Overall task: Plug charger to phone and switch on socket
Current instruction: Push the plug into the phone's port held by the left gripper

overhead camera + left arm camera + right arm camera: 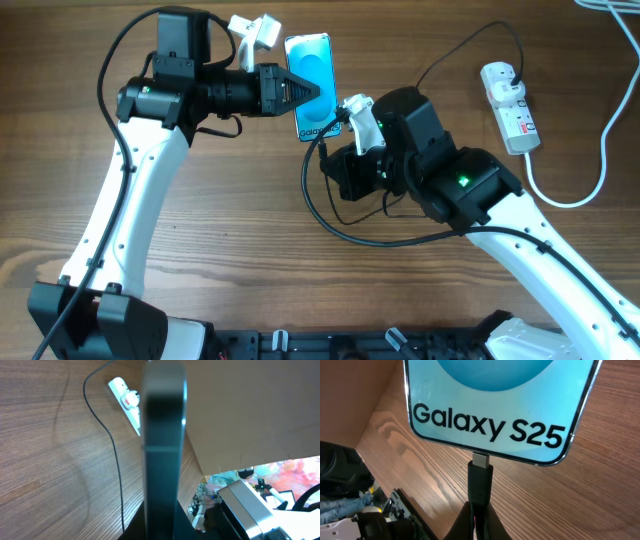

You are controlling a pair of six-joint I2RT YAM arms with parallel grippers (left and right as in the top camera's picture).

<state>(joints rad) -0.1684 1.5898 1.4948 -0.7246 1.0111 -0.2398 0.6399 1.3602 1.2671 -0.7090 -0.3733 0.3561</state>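
Observation:
The phone (312,62) shows its teal-and-white screen and is lifted off the table, with my left gripper (305,92) shut on its front and back faces. In the left wrist view the phone (162,450) is seen edge-on, rising from between the fingers. My right gripper (479,522) is shut on the black plug body of the charger (480,482). Its metal tip meets the port in the phone's (495,405) bottom edge, under the "Galaxy S25" text. How deep it sits is hidden. The thin black cable (322,215) loops back past my right gripper (327,145). The socket (510,105) lies at the far right.
A thick white cord (590,180) curves from the socket towards the table's right edge. The charger's thin cable (455,50) arcs across the wood between the arms and the socket. The socket (127,402) and the cable (116,465) also show beyond the phone in the left wrist view.

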